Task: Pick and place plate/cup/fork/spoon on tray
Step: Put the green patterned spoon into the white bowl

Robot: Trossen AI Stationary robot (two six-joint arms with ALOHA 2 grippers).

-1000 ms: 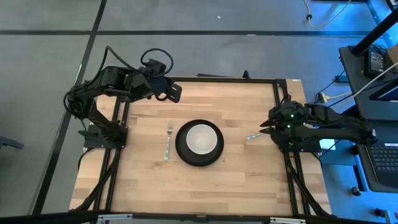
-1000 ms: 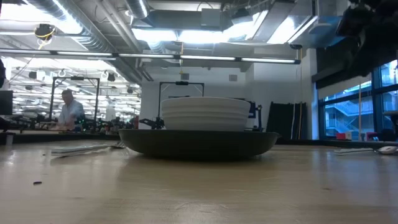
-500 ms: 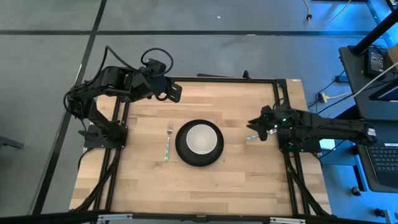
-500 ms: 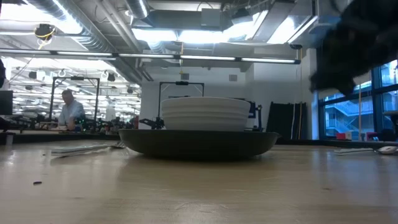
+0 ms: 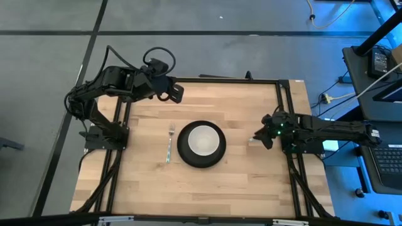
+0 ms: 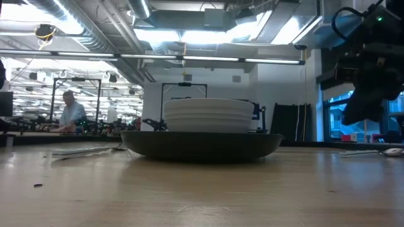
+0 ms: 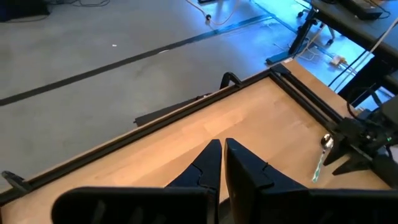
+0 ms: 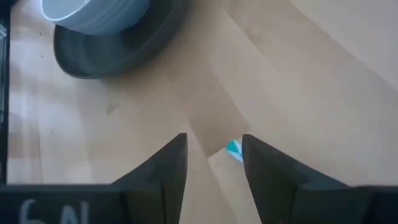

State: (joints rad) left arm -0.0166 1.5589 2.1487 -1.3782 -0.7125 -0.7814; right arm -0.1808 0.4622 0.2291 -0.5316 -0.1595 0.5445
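Wooden worktop (image 5: 213,182): cup (image 5: 203,139) sits on plate (image 5: 201,144). Right gripper (image 5: 259,137), jaws part open, hovers over spoon (image 5: 253,139) for pickup. Left gripper (image 7: 219,165), jaws closed and empty, waits at rear edge.

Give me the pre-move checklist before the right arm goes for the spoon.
1. Right gripper jaws open: ok.
2. Spoon lying free on the table, beside the right gripper: ok.
3. Spoon centred between the jaws: cannot tell; only a teal tip shows there.
4. Cup already sitting on the plate: ok.
5. Fork clear of the approach, on the plate's far side: ok.
6. Left gripper parked at the table's far edge, jaws shut: ok.
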